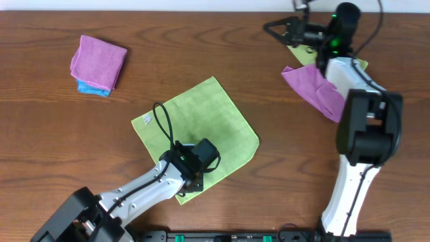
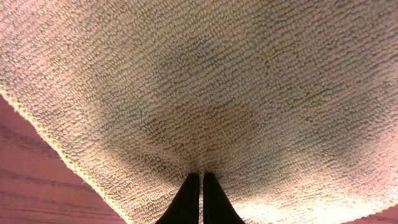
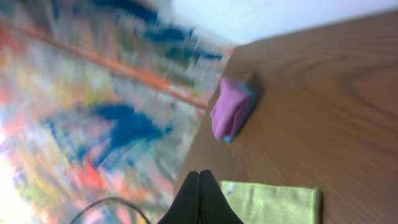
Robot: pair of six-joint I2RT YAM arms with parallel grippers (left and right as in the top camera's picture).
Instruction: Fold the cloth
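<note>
Far left, a folded purple cloth sits on a blue one. In the middle, the cloth lies flat as a diamond, its white tag at the left corner. The left gripper is closed, pinching the cloth's near part. Far right, the right gripper is closed and empty, above another purple cloth and a duller green cloth.

Robot lab, wooden table, left arm, right arm

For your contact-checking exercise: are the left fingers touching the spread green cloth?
Touching. The left wrist view shows the shut fingers meeting the cloth, no gap at their tips.
</note>
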